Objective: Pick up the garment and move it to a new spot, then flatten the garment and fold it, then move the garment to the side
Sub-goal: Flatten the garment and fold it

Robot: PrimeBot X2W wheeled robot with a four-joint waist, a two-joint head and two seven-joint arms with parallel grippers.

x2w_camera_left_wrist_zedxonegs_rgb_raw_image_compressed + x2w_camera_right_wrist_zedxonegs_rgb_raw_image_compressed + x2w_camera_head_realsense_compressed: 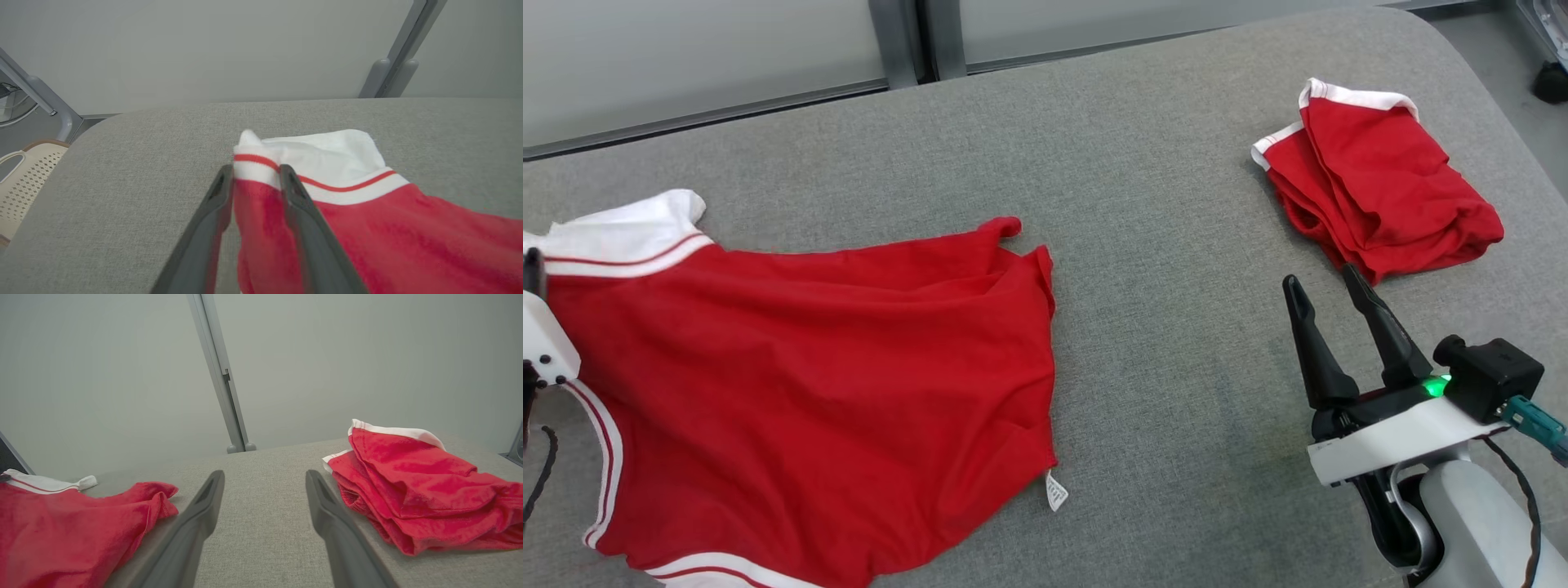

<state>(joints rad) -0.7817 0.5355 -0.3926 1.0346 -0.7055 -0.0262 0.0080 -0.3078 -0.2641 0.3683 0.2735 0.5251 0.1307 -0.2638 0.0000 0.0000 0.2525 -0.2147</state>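
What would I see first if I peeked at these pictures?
A big red shirt with white striped trim sprawls across the left of the grey table, and the left pincer is letting go of its white-edged corner. Over on the far right sits a folded red bundle, with the right pincer open and empty close by.

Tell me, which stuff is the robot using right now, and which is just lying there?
In the job: spread-out red garment with white trim; left gripper letting go of its edge.
Lying about: folded red-and-white garment; beige perforated plastic basket; open right gripper.
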